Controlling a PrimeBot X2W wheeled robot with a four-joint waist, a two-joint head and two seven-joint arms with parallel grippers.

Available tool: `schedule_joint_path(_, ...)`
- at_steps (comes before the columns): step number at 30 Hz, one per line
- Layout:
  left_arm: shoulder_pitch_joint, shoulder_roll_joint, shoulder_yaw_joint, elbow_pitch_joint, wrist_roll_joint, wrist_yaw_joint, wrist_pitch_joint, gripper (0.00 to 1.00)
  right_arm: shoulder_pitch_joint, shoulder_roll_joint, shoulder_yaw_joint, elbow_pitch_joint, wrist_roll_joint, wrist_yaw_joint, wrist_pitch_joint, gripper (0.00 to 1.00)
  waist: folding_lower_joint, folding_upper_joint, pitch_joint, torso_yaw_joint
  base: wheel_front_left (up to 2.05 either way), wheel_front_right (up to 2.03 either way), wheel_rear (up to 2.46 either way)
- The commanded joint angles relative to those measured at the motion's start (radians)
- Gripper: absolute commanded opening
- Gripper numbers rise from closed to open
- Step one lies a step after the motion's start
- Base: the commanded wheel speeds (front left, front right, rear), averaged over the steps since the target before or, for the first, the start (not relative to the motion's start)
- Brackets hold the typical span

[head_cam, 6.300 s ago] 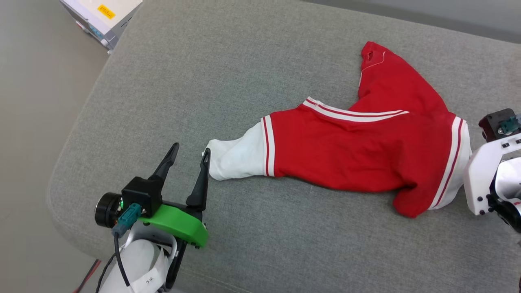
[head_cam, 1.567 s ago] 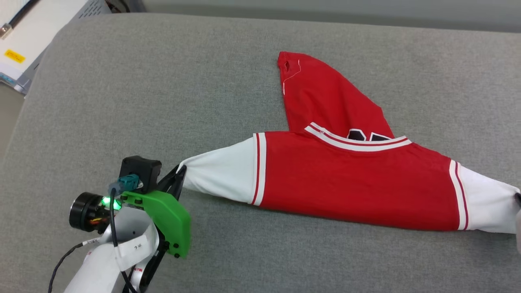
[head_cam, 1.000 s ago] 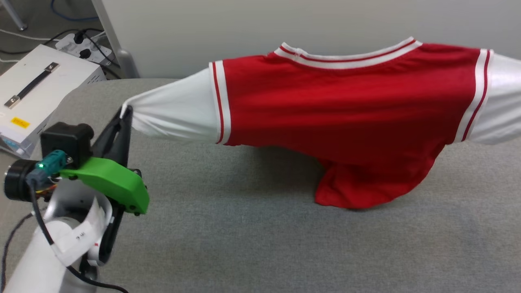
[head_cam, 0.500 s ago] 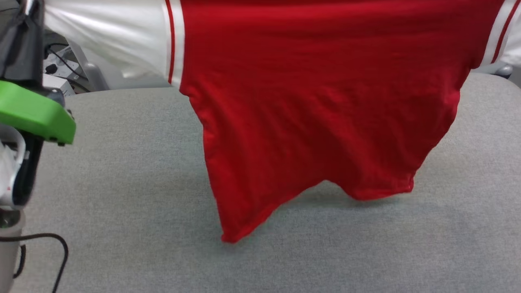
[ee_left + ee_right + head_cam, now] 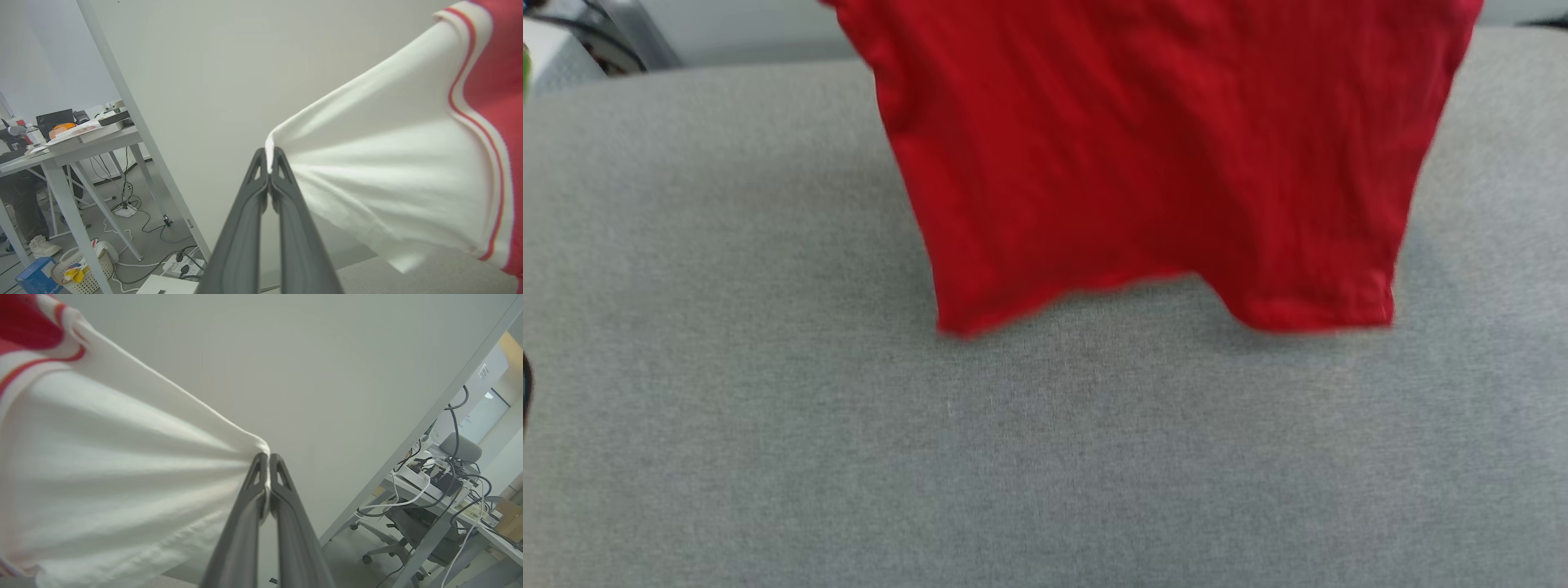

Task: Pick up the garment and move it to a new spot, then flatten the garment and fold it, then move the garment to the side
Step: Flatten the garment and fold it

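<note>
The red sports jersey [image 5: 1160,163], a soft knit shirt with white short sleeves and red-and-white striped trim, hung in the air over the grey woven-fabric cushion [image 5: 1045,465], stretched between the robot's two arms. Its red body dropped like a curtain above the far half of the cushion, somewhat toward the right edge. The lower hem was uneven: the two bottom corners drooped lowest and the middle arched up between them. A faint shadow lay on the cushion right under the hem. The view was blurred there, and I could not tell whether the cloth brushed the cushion or hung just clear of it.

The left gripper [image 5: 269,161] had its two long dark fingers pressed together on the very edge of one white sleeve [image 5: 388,183], and the cloth fanned out taut from the pinch. The right gripper [image 5: 265,457] was clamped the same way on the edge of the other white sleeve [image 5: 122,490]. A pale wall [image 5: 229,73] stood behind both. Off past the left gripper was a cluttered white-legged desk [image 5: 69,151] with cables on the floor beneath it. Past the right one stood a grey office chair [image 5: 453,451].
</note>
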Motion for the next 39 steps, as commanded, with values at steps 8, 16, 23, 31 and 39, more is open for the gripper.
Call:
schedule_joint_path(8, -0.384, -0.022, -0.048, 0.254, 0.014, -0.057, -0.065, 0.00, -0.328, 0.120, -0.036, 0.239, 0.005, -0.002, -0.011, 0.00, 0.0000, 0.0069, 0.302, 0.009, 0.00, 0.00, 0.00)
schedule_joint_path(16, -0.780, -0.109, -0.110, 0.651, 0.097, -0.069, -0.268, 0.00, -0.626, 0.214, -0.075, 0.491, -0.200, -0.002, -0.118, 0.00, 0.0000, 0.0069, 0.426, 0.043, 0.00, 0.00, 0.00)
schedule_joint_path(23, -0.828, -0.151, -0.148, 0.835, 0.101, -0.083, -0.399, 0.00, -0.650, 0.275, -0.055, 0.595, -0.241, -0.002, -0.204, 0.00, 0.0000, 0.0069, 0.468, 0.057, 0.00, 0.00, 0.00)
schedule_joint_path(31, -0.714, -0.216, -0.210, 0.953, 0.073, -0.094, -0.531, 0.00, -0.552, 0.285, -0.043, 0.664, -0.216, -0.002, -0.285, 0.00, 0.0000, 0.0069, 0.458, 0.076, 0.00, 0.00, 0.00)
schedule_joint_path(39, -0.500, -0.265, -0.262, 1.006, 0.027, -0.096, -0.612, 0.00, -0.341, 0.281, -0.021, 0.702, -0.139, -0.002, -0.336, 0.00, 0.0000, 0.0069, 0.342, 0.086, 0.00, 0.00, 0.00)
